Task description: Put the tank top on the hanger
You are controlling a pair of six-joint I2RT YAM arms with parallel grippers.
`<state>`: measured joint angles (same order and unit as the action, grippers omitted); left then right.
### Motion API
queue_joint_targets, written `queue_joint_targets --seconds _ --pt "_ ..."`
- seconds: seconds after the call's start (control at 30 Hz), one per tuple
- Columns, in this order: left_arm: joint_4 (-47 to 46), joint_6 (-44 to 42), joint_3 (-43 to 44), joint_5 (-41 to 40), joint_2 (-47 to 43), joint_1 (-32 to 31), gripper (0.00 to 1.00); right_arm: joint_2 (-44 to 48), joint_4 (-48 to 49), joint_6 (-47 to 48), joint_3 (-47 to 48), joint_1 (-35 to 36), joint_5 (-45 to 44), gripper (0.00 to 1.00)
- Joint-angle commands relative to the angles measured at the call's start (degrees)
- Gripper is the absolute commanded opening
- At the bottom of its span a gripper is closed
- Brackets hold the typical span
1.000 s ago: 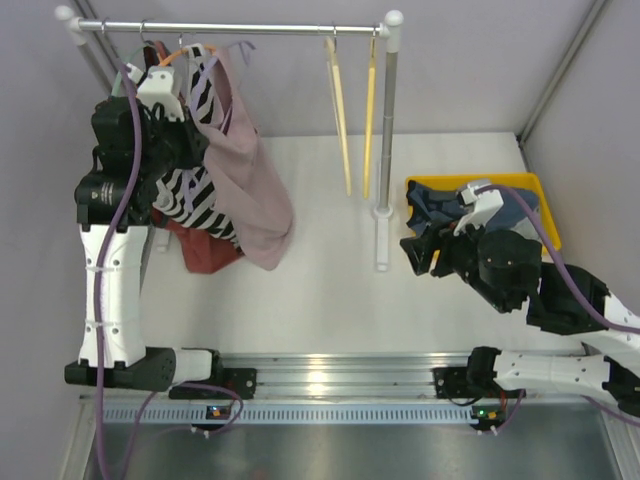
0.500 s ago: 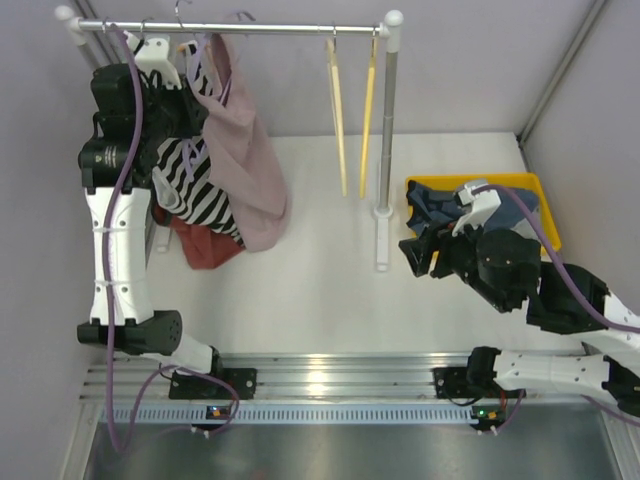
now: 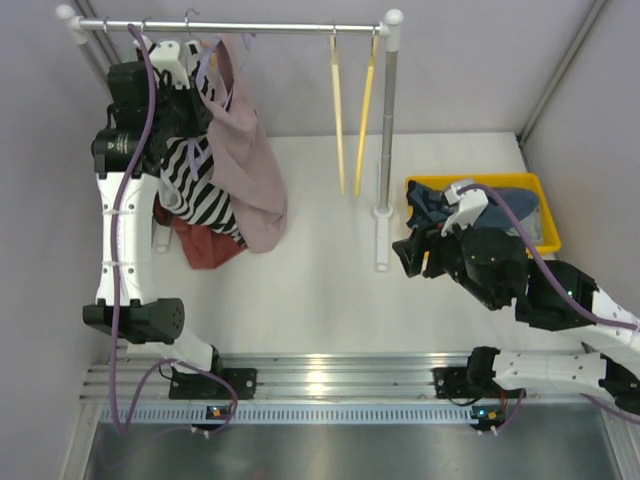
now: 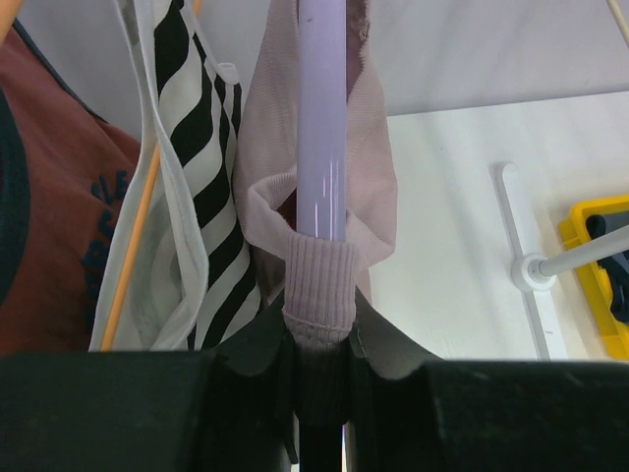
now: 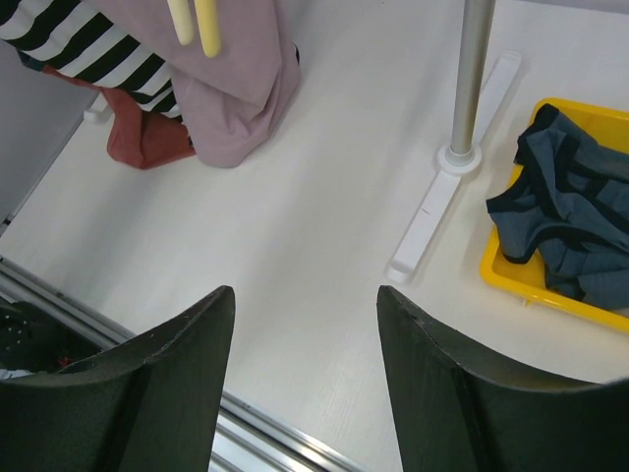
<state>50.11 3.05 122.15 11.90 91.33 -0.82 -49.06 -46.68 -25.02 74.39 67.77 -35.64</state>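
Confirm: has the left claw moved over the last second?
Yes. The left claw, clamped on the hanger, has moved up the overhead view, closer to the rack rail.

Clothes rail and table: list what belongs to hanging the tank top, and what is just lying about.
Belongs to the job:
- tank top
- lavender hanger
- left tool, closed on the hanger
- clothes rail

Just lying about:
- striped top
- rust-red garment
- yellow hangers
- yellow bin of dark clothes
- right tool, open, holding nothing
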Motion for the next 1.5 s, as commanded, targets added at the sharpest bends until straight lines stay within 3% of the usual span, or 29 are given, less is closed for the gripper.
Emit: queue_joint_targets --seconds 0.0,0.17,0.33,0.5,0.93,1.13,1.2,1.3,1.37,1.4,1.47 --pt "-5.38 0.03 0.11 -1.88 -2.73 0.38 0.08 0.10 1.59 1.02 1.46 0.00 0.66 0.60" --pt "-5.11 0.38 -1.21 -1.80 -4.31 0.38 0.24 -0.16 1.85 1.02 1.20 -0.09 0.75 0.60" --pt "-6.25 0.99 -3.41 -1.97 -6.77 0.38 0.31 -0.34 2.20 0.85 0.93 0.00 0.92 0.61" --pt "-6.78 0.65 -4.28 -2.06 -8.62 0.47 0.46 -0.25 2.73 0.49 0.41 0.00 0.75 0.61" --pt "-7.65 1.43 -4.20 -3.47 -14.77 0.38 0.56 0.01 4.22 0.23 -1.17 0.00 0.48 0.62" --pt "-11.34 9.25 -6.65 6.63 -18.54 0.38 0.62 0.54 5.71 0.32 -3.19 0.00 0.48 0.62" --pt "-13.97 11.09 -10.34 5.69 -20.22 0.03 0.63 1.16 6.51 0.32 -3.81 0.00 0.74 0.62" --pt "-17.85 10.67 -16.31 -3.58 -24.78 -7.07 0.63 1.33 6.95 0.23 -4.60 0.00 0.92 0.63" --pt "-17.59 7.35 -18.51 -11.33 -24.36 -18.30 0.63 1.16 6.77 0.32 -4.96 0.00 0.66 0.64" --pt "-16.89 6.02 -19.31 -21.29 -23.31 -26.95 0.63 1.07 6.69 0.32 -5.04 -0.09 0.31 0.64" --pt "-17.15 4.60 -24.11 -29.36 -23.39 -33.43 0.61 1.24 6.60 0.14 -5.40 -0.09 0.13 0.64"
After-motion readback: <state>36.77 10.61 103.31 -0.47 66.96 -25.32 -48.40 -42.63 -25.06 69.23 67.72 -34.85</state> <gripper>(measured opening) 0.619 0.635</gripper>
